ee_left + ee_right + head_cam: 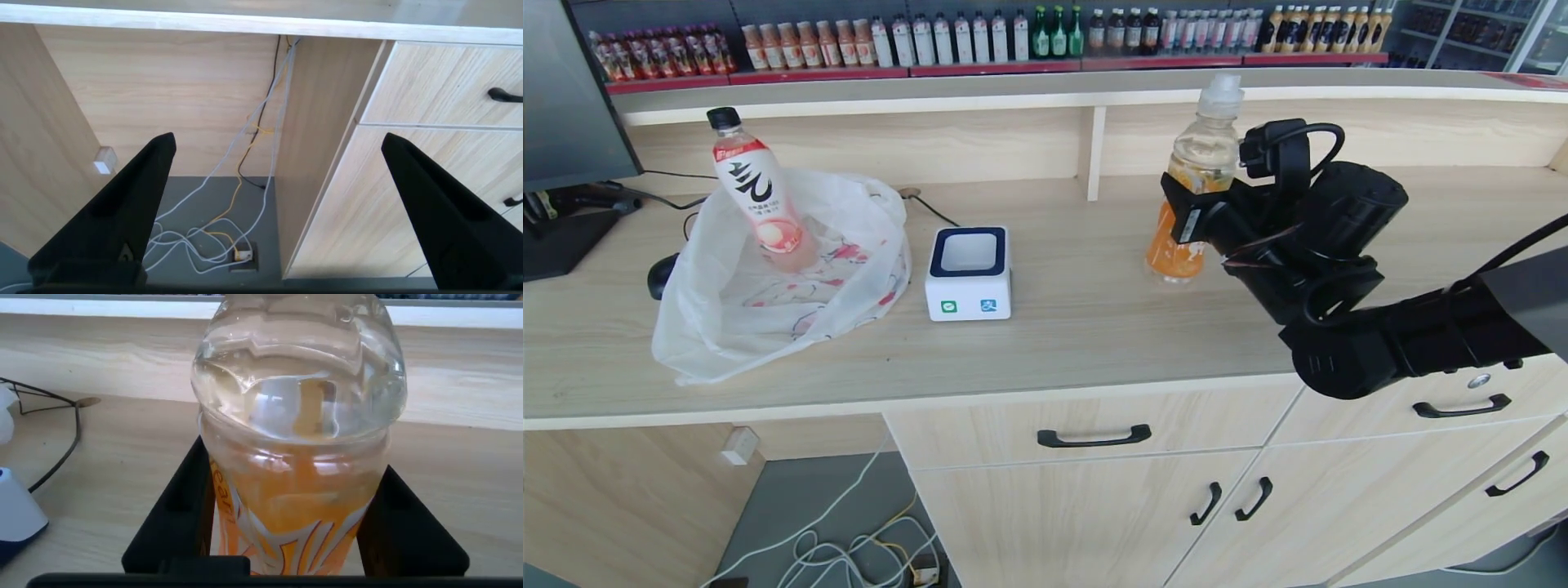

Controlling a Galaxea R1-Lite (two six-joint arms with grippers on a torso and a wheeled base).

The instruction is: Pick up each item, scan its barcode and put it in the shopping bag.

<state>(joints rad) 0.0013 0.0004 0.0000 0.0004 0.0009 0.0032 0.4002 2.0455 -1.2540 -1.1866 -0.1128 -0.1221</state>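
Bag: white translucent plastic shopping bag (768,302) lies open on the light wood counter (1094,327). It contains one pink drink bottle with a black cap (756,196), leaning, neck above the rim. Its label is red and white with large black characters.

Beside the bag stands a white square scanner with a dark blue rim (969,273), with green and blue icons on its front.

Clear plastic bottle with a white cap and orange wrap label (1196,188) stands on the counter, well right of the scanner. It holds pale liquid; label print unreadable.

Right gripper (1188,214) is clenched on this bottle's label band, one finger on each side.

Left gripper (278,212) is held out in front of the counter with its jaws spread wide, holding nothing.
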